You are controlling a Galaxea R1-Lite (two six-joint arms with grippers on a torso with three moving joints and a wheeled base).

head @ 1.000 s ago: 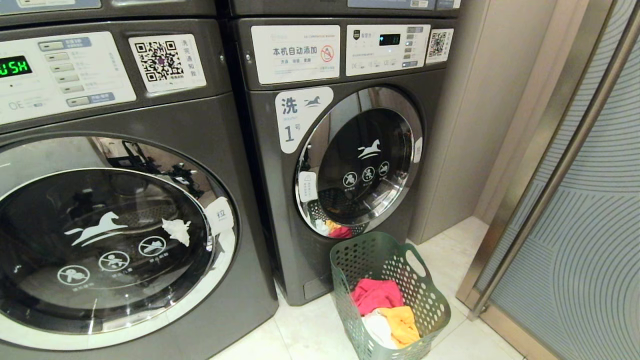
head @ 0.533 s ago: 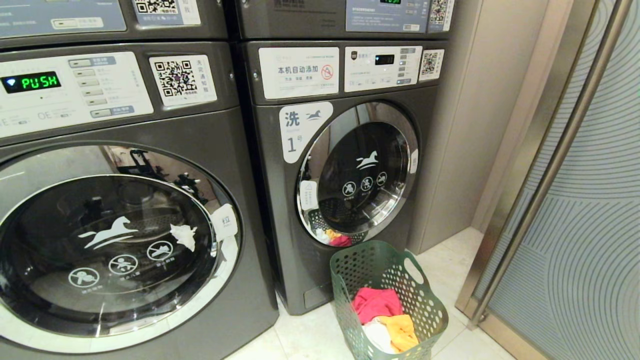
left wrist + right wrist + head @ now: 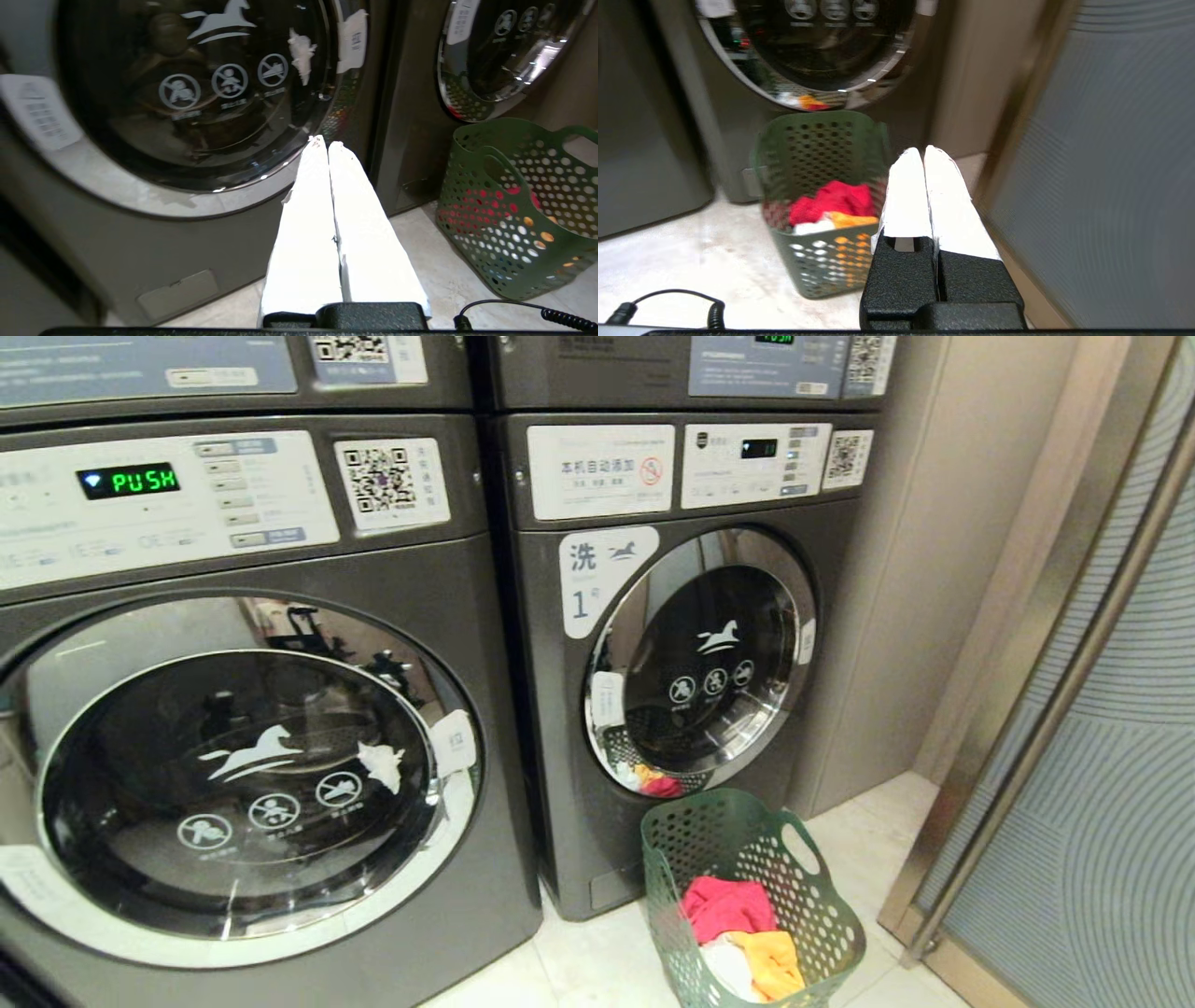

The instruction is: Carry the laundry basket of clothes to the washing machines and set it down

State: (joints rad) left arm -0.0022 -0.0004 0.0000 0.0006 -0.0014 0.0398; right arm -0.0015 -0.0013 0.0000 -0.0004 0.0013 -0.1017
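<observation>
The dark green laundry basket (image 3: 747,887) stands on the pale floor in front of the right washing machine (image 3: 672,653), with pink-red, white and yellow-orange clothes (image 3: 738,933) inside. A second washing machine (image 3: 243,728) fills the left of the head view. Neither arm shows in the head view. In the left wrist view my left gripper (image 3: 325,140) is shut and empty, facing the left machine's door, with the basket (image 3: 518,210) off to one side. My right gripper (image 3: 923,149) is shut and empty, beside the basket (image 3: 822,200) and apart from it.
A beige wall panel (image 3: 924,569) stands right of the machines. A metal-framed glass door (image 3: 1102,728) closes in the right side. More machines are stacked above. A coiled cable (image 3: 668,303) hangs near the right wrist.
The whole head view has shifted: the camera has tilted up and the scene slid rightward, so the upper machines show more. The basket stays in front of the right machine.
</observation>
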